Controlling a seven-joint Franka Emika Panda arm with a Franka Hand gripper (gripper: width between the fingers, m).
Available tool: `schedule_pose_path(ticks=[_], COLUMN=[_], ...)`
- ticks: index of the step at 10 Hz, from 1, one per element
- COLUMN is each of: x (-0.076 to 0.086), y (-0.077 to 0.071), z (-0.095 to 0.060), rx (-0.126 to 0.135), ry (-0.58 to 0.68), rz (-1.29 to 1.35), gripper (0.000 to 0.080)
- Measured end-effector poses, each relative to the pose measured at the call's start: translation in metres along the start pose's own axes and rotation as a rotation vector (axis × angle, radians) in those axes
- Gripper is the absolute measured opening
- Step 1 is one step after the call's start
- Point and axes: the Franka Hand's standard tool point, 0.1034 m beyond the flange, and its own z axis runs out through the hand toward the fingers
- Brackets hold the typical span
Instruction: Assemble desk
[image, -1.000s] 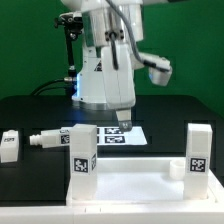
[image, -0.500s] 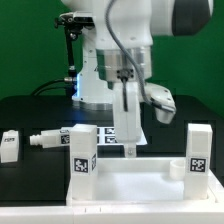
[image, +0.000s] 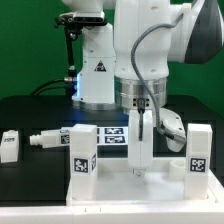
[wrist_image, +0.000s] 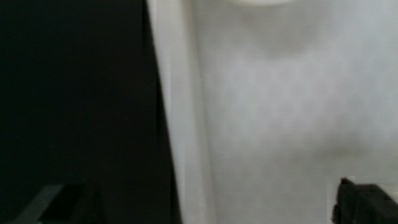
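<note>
Since a second ago the arm has swung away from the marker board (image: 113, 136) at the middle of the bench (image: 30, 112) and come toward the near edge. The pincer (image: 140, 169) now hangs upright over the desk top (image: 120, 190). Whether its tip touches the white surface cannot be told. In the wrist view the two dark fingertips (wrist_image: 45, 200) sit at opposite sides, so the pincer is spread wide. Nothing is seen gripped between them, only a broad white surface beside black. The desk top, a white tray with a raised rim, lies along the near edge of the bench. One tagged leg (image: 82, 153) stands upright at its corner on the exterior view's left. A second tagged leg (image: 199, 150) stands upright at its corner on the exterior view's right. The pincer is between these two, about midway. A third leg (image: 48, 141) lies on its side on the black bench toward the edge at the exterior view's left. A small tagged white piece (image: 10, 146) lies just beyond it, at that edge.
</note>
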Motion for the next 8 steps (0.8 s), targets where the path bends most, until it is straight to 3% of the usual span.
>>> schedule_pose_path(ticks=[1,4,5,6,7,8], x=[0.002,0.003,0.006,0.008,0.007,0.007], y=[-0.004,-0.003,0.002,0.012,0.01,0.01], z=[-0.006,-0.004,0.0,0.006,0.005,0.005], rx=[0.009,0.006,0.026,0.015,0.014,0.015], ry=[-0.004,-0.002,0.009,0.019,0.017,0.017], rz=[0.003,0.003,0.008,0.005,0.003,0.003], gripper=[0.0649,0.0649,0.0649,0.0649,0.0649,0.0536])
